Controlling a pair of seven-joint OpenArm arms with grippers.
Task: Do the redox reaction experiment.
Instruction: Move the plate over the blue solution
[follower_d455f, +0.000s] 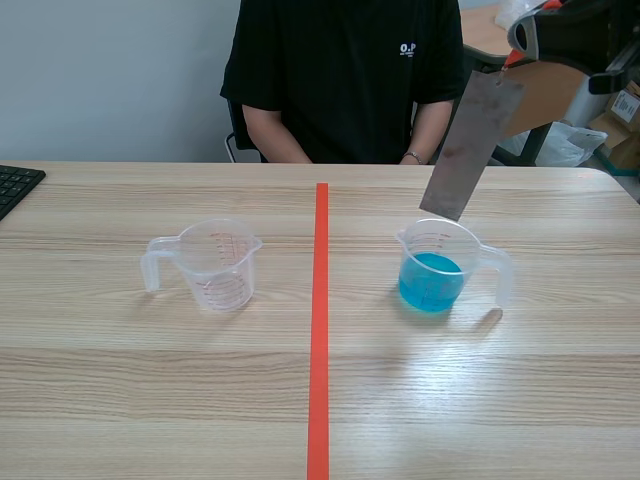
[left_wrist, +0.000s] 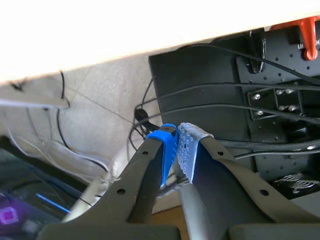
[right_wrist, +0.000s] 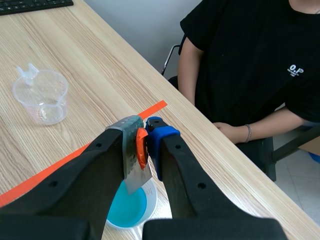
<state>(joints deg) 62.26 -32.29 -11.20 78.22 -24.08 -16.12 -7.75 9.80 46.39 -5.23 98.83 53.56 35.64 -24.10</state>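
A grey metal plate (follower_d455f: 470, 145) hangs tilted, its lower end just above the rim of a clear measuring cup of blue liquid (follower_d455f: 432, 275). My right gripper (follower_d455f: 515, 58) is raised at the far right and shut on an orange piece at the plate's upper end. In the right wrist view the orange piece is pinched between the fingers of the right gripper (right_wrist: 145, 145), and the blue cup (right_wrist: 127, 210) lies under it. An empty clear measuring cup (follower_d455f: 215, 262) stands left of the orange line. My left gripper (left_wrist: 177, 150) is shut on nothing, below table level and absent from the scene view.
A person in a black shirt (follower_d455f: 340, 80) sits across the table, forearms near the far edge. A black keyboard (follower_d455f: 15, 185) lies at the table's left edge. An orange tape line (follower_d455f: 319, 330) runs down the middle. Cables and black equipment (left_wrist: 250, 100) lie ahead of the left gripper.
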